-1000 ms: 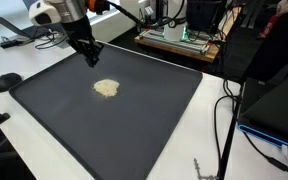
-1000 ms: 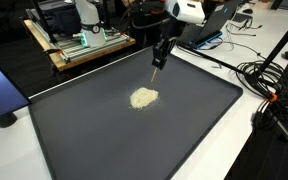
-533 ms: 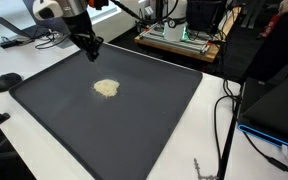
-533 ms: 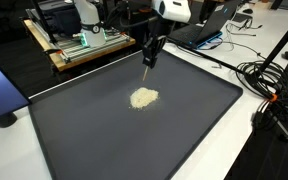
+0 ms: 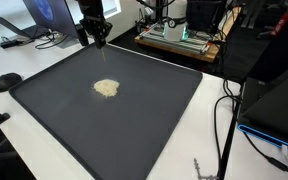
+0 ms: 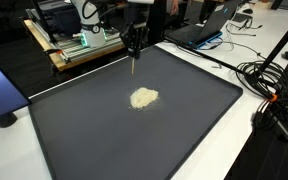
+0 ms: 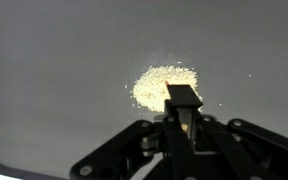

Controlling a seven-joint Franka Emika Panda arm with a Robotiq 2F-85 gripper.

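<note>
- Step in hand, as I judged it: carrying a thin tan tool (image 6: 135,65) over the mat (image 6: 184,130), with the powder pile (image 6: 144,98) not yet worked.
- Gripper (image 6: 134,40) hung above the mat's far edge, jaws closed down narrow and clamped on the tool, which pointed straight down.
- Tool tip looked clear of the mat; I couldn't rule out contact from either exterior view.
- Powder pile, pale and loose, lay near the mat's middle, apart from the tool tip and looking compact.
- Wrist view: the gripper's flat black fingertip sat mid-frame, with the pile just past it on the mat.
- Next move, my guess, called for setting the tip down on the mat beside the pile, low and slow, so no grains scattered off the mat.
</note>
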